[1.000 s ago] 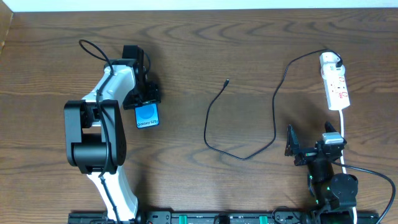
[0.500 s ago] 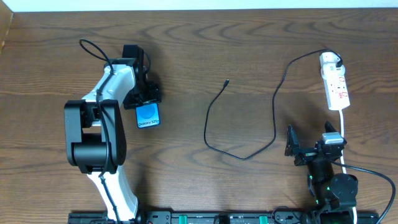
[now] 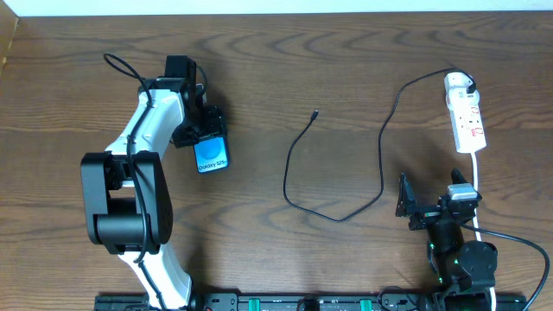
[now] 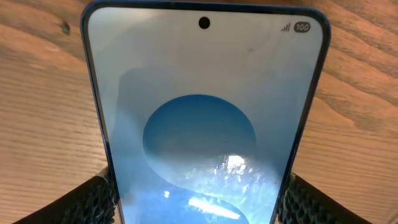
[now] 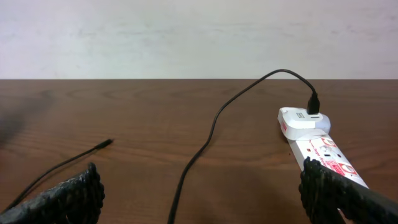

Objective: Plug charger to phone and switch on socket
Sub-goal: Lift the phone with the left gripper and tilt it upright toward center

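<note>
Left gripper (image 4: 200,205) was pinching the slim, dark-framed, blue-lit phone (image 4: 202,93) by its long edges around its middle, at the left side of the brown wooden table (image 3: 346,52). The camera-hole end pointed away from the near side, so the charging port probably sat at the free near end; it could not be seen. Risk: the phone pivots or slips in so narrow a hold once a plug pushes on it. The thin black charger cable (image 3: 381,173) lay in a loose loop mid-table, its small dark tip (image 3: 314,113) flat on the wood, well apart from the phone. That tip looked hard to pick up cleanly, and a poor pinch would leave it skewed. Right gripper (image 5: 200,202) sat spread wide and empty at the near right. The cable's black plug (image 3: 459,84) was seated in the white power strip (image 3: 468,121) at far right. A hard tug on the cable could drag the light strip or unseat the plug. The red marks were printing, not switches, so a wrong press seemed likely.
</note>
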Motion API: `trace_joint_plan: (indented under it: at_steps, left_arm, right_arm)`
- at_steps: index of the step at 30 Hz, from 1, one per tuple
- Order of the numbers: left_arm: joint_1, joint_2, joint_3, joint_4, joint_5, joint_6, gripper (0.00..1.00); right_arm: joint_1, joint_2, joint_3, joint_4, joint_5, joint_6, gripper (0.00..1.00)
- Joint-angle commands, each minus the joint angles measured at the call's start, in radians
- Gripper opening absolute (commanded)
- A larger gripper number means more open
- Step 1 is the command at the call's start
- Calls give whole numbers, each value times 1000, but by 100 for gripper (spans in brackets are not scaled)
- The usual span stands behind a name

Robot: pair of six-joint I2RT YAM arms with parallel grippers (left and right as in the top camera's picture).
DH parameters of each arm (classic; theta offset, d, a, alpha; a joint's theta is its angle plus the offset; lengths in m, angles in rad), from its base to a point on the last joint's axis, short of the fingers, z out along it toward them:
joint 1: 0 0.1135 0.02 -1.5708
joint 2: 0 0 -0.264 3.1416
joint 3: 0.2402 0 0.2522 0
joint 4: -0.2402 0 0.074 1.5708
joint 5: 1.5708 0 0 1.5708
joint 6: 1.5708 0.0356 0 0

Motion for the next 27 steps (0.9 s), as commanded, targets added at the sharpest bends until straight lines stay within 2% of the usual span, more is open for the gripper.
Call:
trace_joint_plan:
  at_steps: [1, 6, 20, 27]
  left_arm:
    - [-2, -28, 14, -12, 23, -75, 68]
    - [-2, -28, 14, -44, 37, -148, 68]
    - [-2, -28, 14, -55, 336, -206, 68]
    - [-2, -28, 14, -69, 441, -316, 68]
  right_arm:
    - [6, -6, -1, -5, 5, 3, 99]
    - [6, -6, -1, -5, 5, 3, 99]
    - [6, -6, -1, -5, 5, 3, 99]
    - [6, -6, -1, -5, 5, 3, 99]
